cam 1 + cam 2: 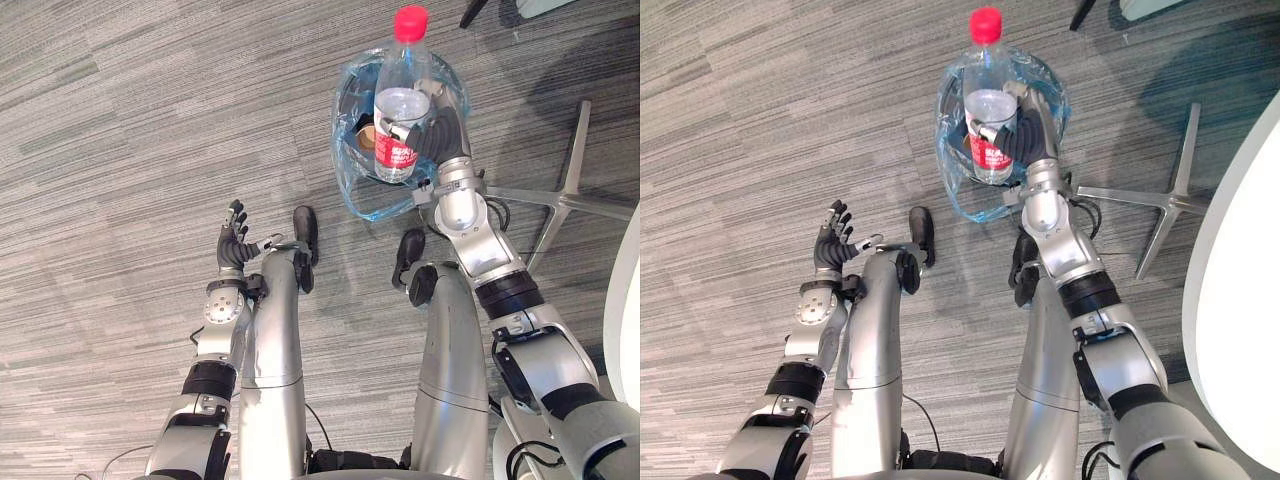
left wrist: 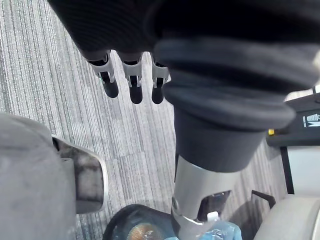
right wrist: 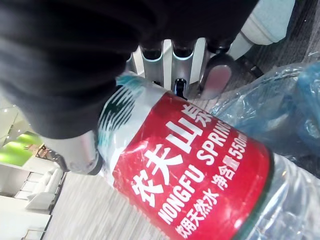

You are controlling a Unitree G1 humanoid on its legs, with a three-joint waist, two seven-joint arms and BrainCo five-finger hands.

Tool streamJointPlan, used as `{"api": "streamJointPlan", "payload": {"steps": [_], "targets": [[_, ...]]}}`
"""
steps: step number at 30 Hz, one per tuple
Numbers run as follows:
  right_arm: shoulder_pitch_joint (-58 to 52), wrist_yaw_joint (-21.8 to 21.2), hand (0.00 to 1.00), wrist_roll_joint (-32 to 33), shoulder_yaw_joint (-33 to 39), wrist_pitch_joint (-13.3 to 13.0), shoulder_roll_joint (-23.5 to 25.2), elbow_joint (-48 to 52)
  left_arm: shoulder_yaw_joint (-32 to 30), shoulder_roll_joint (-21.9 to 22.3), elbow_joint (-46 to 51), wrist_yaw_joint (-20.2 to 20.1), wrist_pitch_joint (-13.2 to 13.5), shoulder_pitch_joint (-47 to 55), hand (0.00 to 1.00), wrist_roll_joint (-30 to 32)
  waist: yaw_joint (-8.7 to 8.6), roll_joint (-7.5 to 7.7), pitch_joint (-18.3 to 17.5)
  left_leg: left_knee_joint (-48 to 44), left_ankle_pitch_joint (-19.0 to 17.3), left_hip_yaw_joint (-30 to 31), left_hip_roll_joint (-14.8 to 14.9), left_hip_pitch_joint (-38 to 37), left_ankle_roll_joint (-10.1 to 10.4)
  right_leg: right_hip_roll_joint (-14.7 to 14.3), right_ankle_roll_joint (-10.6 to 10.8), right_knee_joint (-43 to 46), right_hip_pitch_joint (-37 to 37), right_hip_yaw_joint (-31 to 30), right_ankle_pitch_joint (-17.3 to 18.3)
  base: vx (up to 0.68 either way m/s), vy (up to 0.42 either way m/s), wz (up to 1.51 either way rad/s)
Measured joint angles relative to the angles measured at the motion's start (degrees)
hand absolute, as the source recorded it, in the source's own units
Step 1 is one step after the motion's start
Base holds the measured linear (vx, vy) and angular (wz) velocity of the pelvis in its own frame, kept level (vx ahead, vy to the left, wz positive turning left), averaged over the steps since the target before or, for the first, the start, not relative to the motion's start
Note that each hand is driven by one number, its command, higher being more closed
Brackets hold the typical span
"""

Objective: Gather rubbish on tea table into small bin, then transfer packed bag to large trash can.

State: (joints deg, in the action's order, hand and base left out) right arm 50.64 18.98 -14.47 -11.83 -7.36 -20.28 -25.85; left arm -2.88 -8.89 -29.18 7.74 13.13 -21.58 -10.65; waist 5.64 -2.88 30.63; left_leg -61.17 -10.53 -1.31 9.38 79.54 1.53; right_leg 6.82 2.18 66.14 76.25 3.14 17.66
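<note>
While the right hand is clenched round the water bottle at its red label, the bottle stands upright, cap up, right over the bag-lined small bin on the floor. Judged release path: straight down the bottle's long axis. Left hand slack-fingered, empty, well apart

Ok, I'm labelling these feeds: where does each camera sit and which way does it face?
Left eye view: head, facing down at carpet; open left hand, right hand gripping bottle over bagged bin.
Right eye view: same head, offset sideways; same scene.
Left wrist view: left wrist, along its straight fingers to carpet.
Right wrist view: right wrist, close on bottle's label.
Shared: bottle and bag, eye views and right wrist.
</note>
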Motion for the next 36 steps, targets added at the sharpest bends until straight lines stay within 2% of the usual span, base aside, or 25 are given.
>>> {"api": "streamJointPlan", "payload": {"steps": [2,3,11,25,30,36], "targets": [[1.33,0.09,1.0,0.96,0.25,0.08,-0.97,-0.94,0.01,-0.04,0.02,0.0,0.13,0.0,0.0,0.0,0.01,0.0,0.0,0.01,0.0,0.0,0.0,0.06,-0.01,0.03,-0.02,0.0,0.03,0.03,-0.01,0.0,0.016,0.0],[1.73,0.1,0.0,1.02,0.24,0.08,-1.43,-0.96,0.01,-0.1,0.01,0.0,0.19,0.0,0.0,-0.01,0.02,0.0,0.0,0.03,0.0,0.01,0.0,0.09,-0.01,0.06,0.01,-0.01,0.05,0.05,0.02,0.0,0.0,0.0],[3.84,0.07,0.0,1.59,0.17,0.23,-2.53,-5.46,0.34,-0.31,0.06,0.01,0.98,0.0,0.0,-0.02,0.0,-0.02,-0.01,0.2,-0.03,-0.03,-0.01,0.37,0.05,0.14,0.19,-0.07,0.34,0.12,0.16,0.0,0.0,0.0],[1.04,0.05,0.0,0.01,0.01,0.09,-1.98,-3.79,0.39,-0.36,-0.11,0.05,0.76,0.01,0.0,0.06,-0.11,0.01,-0.09,0.83,0.03,-0.13,0.33,-0.37,-0.03,-0.25,-0.13,-0.88,-0.36,0.13,-0.02,0.0,0.005,-0.01],[-2.91,-0.3,0.0,-4.15,-2.38,-0.11,-1.38,0.36,0.29,-0.38,-0.74,0.04,-0.43,0.32,0.0,0.17,-0.21,0.06,-0.14,1.38,0.01,-0.35,0.82,-1.83,0.0,-0.74,-0.25,-1.66,-1.6,0.0,-0.11,0.0,0.006,-0.04],[-4.61,-1.73,0.0,-9.26,-4.87,-0.64,-1.14,0.52,0.04,-0.35,-1.14,0.03,-0.77,0.44,0.0,0.44,-0.19,0.16,-0.21,2.24,0.16,-0.43,1.56,-2.77,0.22,-1.38,-0.48,-2.68,-2.52,0.24,-0.29,0.0,0.006,-0.03]]}}
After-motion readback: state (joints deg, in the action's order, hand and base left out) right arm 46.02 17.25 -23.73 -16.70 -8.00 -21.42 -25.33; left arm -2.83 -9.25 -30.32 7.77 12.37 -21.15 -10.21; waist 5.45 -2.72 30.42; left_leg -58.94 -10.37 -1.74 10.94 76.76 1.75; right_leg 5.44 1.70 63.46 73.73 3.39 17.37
